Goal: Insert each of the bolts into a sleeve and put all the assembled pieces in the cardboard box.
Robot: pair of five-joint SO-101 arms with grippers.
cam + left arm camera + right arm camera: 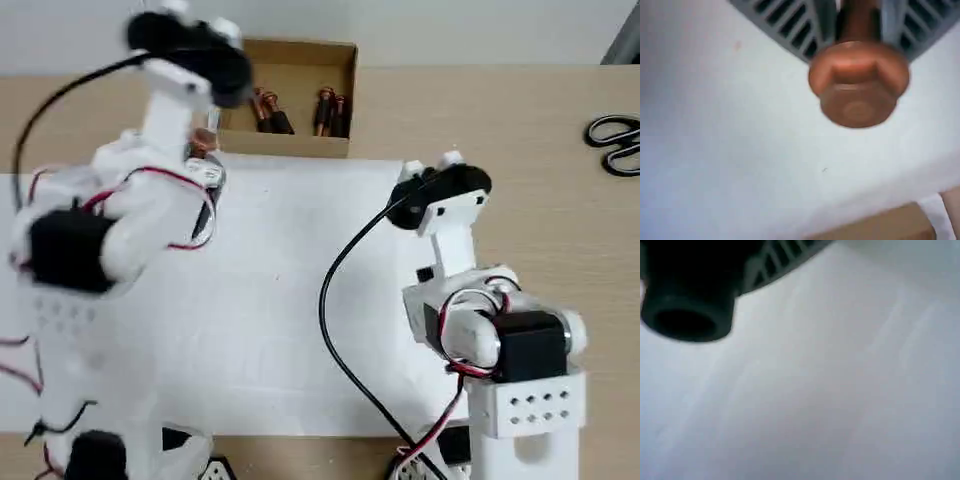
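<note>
Left fingers (785, 20) are clamping a copper bolt (858, 85); right fingers (775, 262) are gripping a black sleeve (687, 315). Insertion is coming up, likely needing bolt lined up with sleeve hole.

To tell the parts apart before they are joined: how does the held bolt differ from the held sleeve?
The bolt is copper-coloured; the sleeve is black. The bolt ends in a broad, solid head; the sleeve ends in an open, hollow mouth. Both hang over the white sheet.
</note>
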